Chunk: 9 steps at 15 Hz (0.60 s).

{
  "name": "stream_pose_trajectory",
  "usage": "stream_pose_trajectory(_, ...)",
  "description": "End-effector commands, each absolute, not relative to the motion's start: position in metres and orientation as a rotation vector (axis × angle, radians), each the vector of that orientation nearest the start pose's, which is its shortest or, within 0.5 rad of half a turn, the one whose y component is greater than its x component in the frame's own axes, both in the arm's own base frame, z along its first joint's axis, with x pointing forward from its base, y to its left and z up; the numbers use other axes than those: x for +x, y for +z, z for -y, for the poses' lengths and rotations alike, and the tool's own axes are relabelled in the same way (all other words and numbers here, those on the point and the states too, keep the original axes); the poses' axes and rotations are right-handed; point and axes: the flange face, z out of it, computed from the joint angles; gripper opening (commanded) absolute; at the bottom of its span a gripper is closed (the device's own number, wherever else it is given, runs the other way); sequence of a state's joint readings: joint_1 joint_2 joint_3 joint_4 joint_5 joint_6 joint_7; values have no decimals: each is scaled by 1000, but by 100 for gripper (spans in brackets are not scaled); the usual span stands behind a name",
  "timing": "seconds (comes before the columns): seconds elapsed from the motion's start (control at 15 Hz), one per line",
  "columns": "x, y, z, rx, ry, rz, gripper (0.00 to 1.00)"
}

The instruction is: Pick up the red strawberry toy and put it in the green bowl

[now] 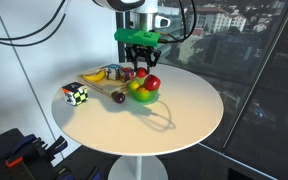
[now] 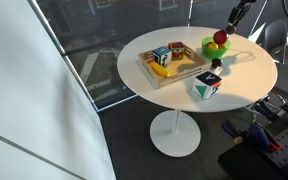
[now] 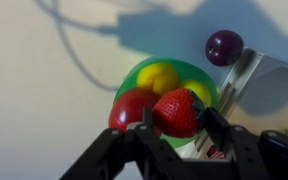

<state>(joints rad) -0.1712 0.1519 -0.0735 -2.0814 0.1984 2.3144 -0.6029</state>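
Leftmost in an exterior view, a chequered cube toy sits on the white round table, near its left edge. Just right of the cube and farther back lies a wooden tray holding a yellow toy banana and two picture block cubes. Right again, a dark maroon fruit lies on the bare tabletop, just beside the green bowl. The bowl stands near the middle of the table and holds a glossy red round fruit on its right side and a yellow fruit on its left. Directly above the bowl hangs the gripper, pointing straight down from the arm.

Seen from the wrist, the red round fruit fills the left of the bowl. To its right is the red strawberry toy, pinched from both sides between the two dark fingers of the gripper. The jaws are pressed against the toy with no gap showing. The strawberry is over the near part of the bowl, in front of the yellow fruit; whether it touches the fruit beneath cannot be told. Farther right and outside the rim, the maroon fruit rests on the table, and the tray's pale corner shows at the right edge
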Motion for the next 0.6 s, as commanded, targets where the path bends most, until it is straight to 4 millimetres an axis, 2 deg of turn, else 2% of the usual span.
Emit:
stream_pose_trajectory(0.0,580,366,124,-2991,-207,339,31)
stream_pose_trajectory(0.53,605,340,104,-2982,-186,392,31)
